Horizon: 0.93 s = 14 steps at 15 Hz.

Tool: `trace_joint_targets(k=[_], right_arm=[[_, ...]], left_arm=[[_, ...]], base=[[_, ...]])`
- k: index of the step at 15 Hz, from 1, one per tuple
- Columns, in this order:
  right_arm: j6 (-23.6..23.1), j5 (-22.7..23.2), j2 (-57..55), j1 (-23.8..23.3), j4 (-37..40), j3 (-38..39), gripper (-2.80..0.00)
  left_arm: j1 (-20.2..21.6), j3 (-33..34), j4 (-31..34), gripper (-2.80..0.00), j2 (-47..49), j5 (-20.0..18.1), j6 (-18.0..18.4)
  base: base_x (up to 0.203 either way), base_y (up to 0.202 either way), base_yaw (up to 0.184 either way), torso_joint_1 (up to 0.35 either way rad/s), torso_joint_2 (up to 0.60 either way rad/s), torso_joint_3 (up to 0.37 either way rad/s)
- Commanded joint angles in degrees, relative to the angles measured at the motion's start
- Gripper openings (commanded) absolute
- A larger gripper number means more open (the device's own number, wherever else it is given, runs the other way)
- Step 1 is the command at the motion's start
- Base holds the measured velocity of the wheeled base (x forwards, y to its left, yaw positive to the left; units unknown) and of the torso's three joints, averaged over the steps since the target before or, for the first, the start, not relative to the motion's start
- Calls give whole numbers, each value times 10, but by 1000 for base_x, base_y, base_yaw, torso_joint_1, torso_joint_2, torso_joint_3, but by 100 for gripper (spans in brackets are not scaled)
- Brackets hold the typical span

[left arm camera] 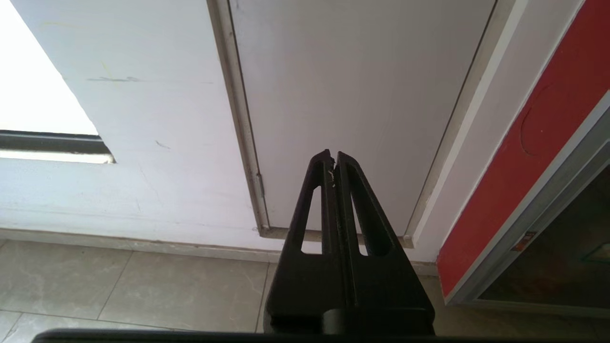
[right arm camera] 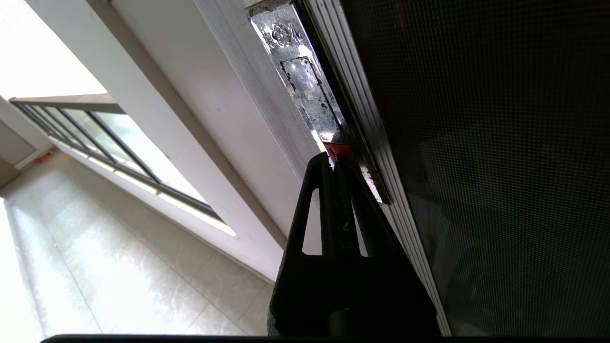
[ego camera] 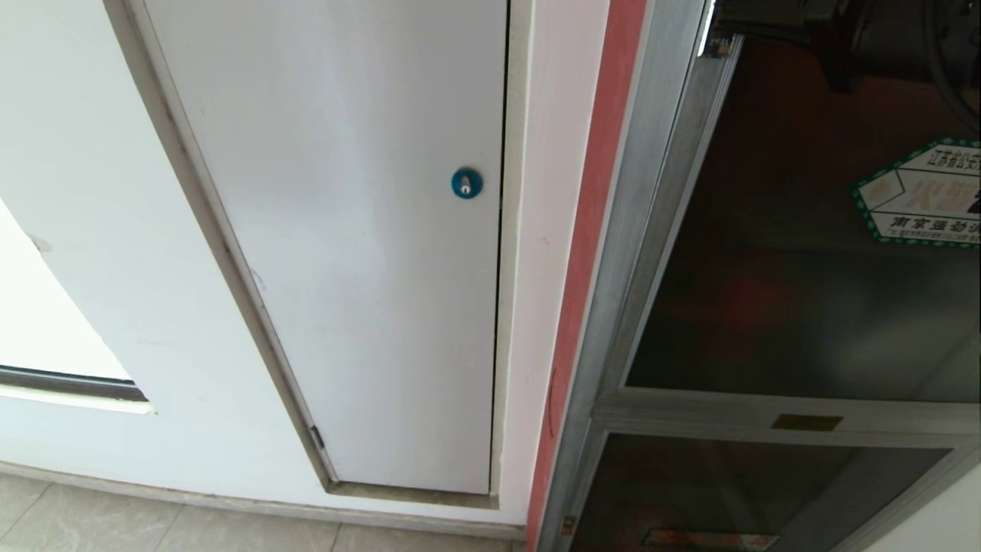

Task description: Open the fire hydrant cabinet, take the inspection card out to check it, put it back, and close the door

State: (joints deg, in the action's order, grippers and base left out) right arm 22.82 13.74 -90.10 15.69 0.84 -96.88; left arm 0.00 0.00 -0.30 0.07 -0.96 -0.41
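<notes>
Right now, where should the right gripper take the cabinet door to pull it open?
Probably at the shiny metal latch plate on the door frame's edge, coming from the dark-glass side. The tinted glass is flat with nothing to pinch; the plate sits right at the frame's free edge. The right gripper, shut, is already at its lower end.

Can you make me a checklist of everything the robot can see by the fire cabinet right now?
Surface: grey tiled floor below a white wall.
Job's things: fire hydrant cabinet with silver frame; its dark glass door bears a green-bordered sticker. Inspection card: nothing seen.
Clutter: nothing seen.
Grippers: left gripper shut, empty, pointing at the white panel door. Right gripper shut, tips at the shiny metal plate on the door's frame edge.
Cables: black cable on the right arm.
Surroundings: round blue lock on the panel door; window along the corridor.
</notes>
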Motion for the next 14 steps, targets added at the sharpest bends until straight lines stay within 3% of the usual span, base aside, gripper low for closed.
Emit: trace_joint_targets(k=[1,14], right_arm=[[1,1,3,0,0,1,-280],[2,3,50,7,3,39,-280]], left_arm=[[0,0,0,-280,0,0,0],[0,0,0,-280,0,0,0]], base=[[0,0,0,0,0,0],[0,0,0,0,0,0]])
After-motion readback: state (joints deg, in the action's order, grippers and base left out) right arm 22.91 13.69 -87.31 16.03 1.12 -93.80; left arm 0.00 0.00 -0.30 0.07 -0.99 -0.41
